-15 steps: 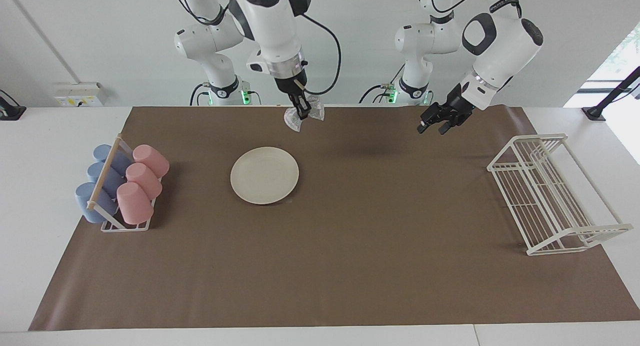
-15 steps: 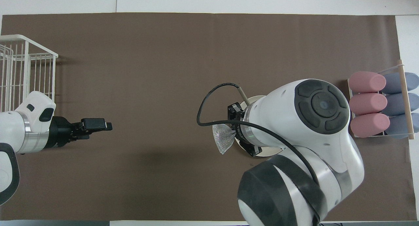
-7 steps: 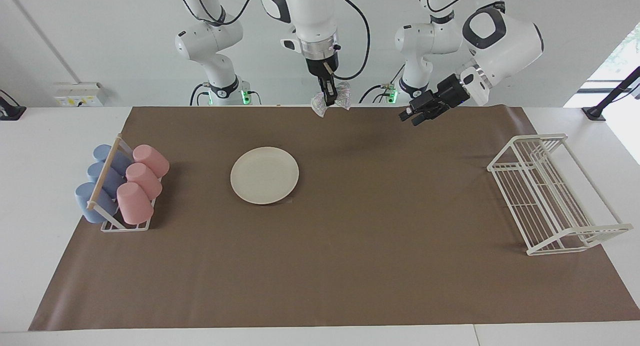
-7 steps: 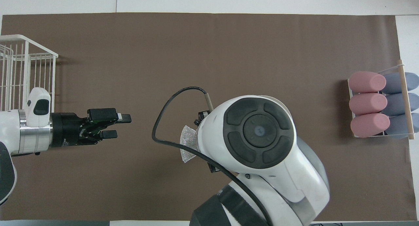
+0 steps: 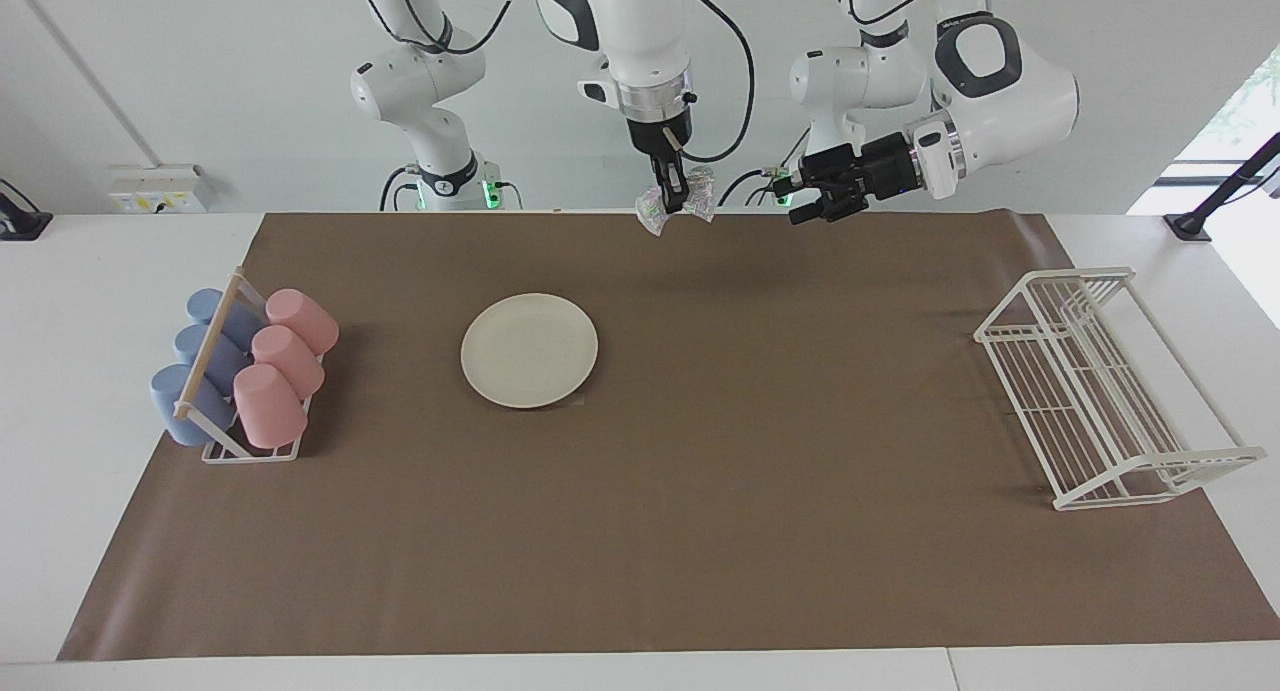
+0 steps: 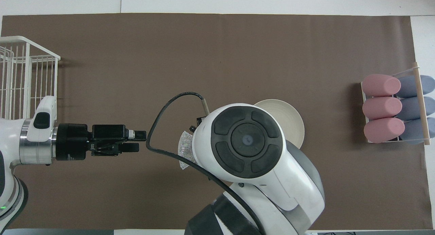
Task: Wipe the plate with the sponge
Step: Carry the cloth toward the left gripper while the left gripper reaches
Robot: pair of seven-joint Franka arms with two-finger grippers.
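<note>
The cream-white plate (image 5: 529, 349) lies flat on the brown mat, nothing touching it; in the overhead view only a part of the plate (image 6: 289, 121) shows past the right arm's body. My right gripper (image 5: 676, 193) hangs high over the mat's edge by the robot bases, shut on the silvery mesh sponge (image 5: 702, 193). A corner of the sponge (image 6: 185, 150) peeks out from under that arm. My left gripper (image 5: 800, 199) is open, held level in the air, its fingertips aimed at the sponge a short gap away; from above, the left gripper (image 6: 137, 141) shows the same.
A rack of pink and blue cups (image 5: 245, 371) stands at the right arm's end of the mat. A white wire dish rack (image 5: 1100, 391) stands at the left arm's end. The brown mat (image 5: 700, 531) covers most of the table.
The right arm has lifted the sponge and carried it away from the plate toward the table's middle. The left gripper has swung level and moved toward the sponge.
</note>
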